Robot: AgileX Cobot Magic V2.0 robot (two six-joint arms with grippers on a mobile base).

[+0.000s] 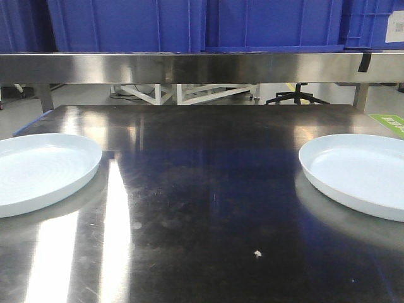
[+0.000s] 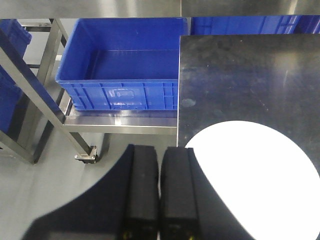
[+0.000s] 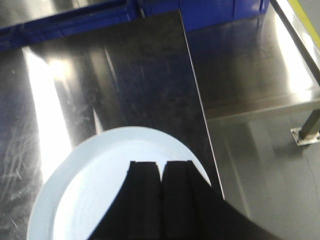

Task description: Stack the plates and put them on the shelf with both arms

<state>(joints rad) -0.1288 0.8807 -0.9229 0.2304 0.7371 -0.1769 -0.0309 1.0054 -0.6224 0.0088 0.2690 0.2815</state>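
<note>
Two pale bluish-white plates lie flat on the dark steel tabletop (image 1: pixel 208 189), far apart. The left plate (image 1: pixel 38 170) sits at the table's left side and the right plate (image 1: pixel 360 173) at its right side. The shelf (image 1: pixel 189 66) runs as a brushed steel bar across the back. No arm shows in the front view. My left gripper (image 2: pixel 160 149) is shut and empty, above the table's left edge, just left of the left plate (image 2: pixel 255 180). Also shut and empty, my right gripper (image 3: pixel 161 164) hangs over the right plate (image 3: pixel 100 180).
Blue crates (image 1: pixel 126 25) stand on the shelf. Another blue crate (image 2: pixel 125 70) rests on a low steel rack (image 2: pixel 30 100) left of the table. A lower steel surface (image 3: pixel 260 75) adjoins the table's right edge. A small crumb (image 1: pixel 257 254) lies near the front.
</note>
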